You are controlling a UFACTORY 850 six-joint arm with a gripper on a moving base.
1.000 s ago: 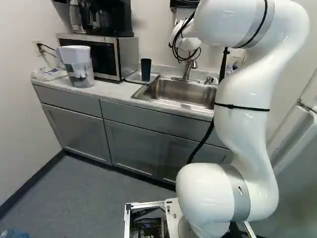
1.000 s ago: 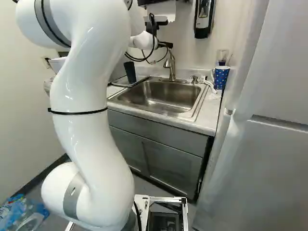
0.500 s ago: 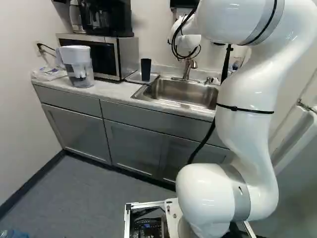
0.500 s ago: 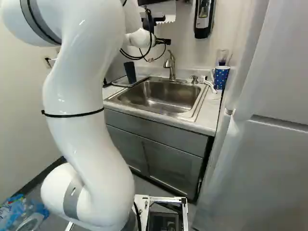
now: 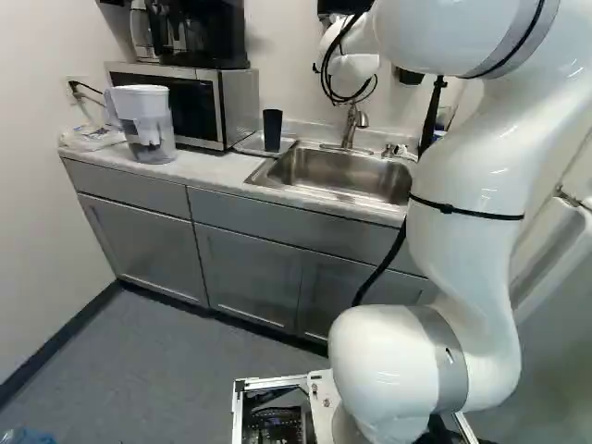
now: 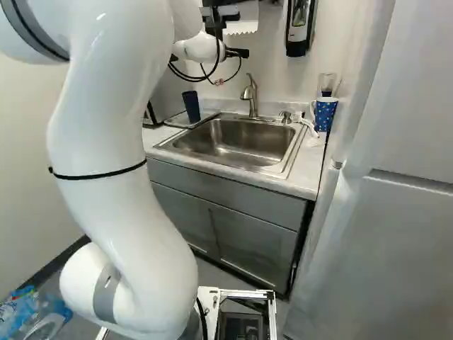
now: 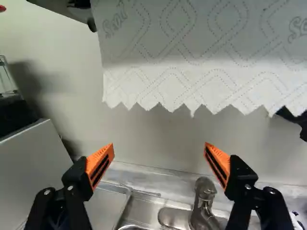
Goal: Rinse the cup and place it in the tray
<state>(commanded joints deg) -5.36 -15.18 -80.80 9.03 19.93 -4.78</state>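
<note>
Though couldn't confirm rinse, saw dark cup [image 5: 272,129] upright in tray [image 5: 249,143], tool [image 7: 159,145] released, empty; judged placing done, likely only backing off left.

Grey cabinets [image 5: 245,268] along a pale wall [image 5: 282,79], dark baseboard [image 5: 60,339], grey floor [image 5: 166,361].

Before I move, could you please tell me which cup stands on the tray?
The plain dark cup, left of the sink in the right base view; the dotted mug stands to the sink's right.
</note>
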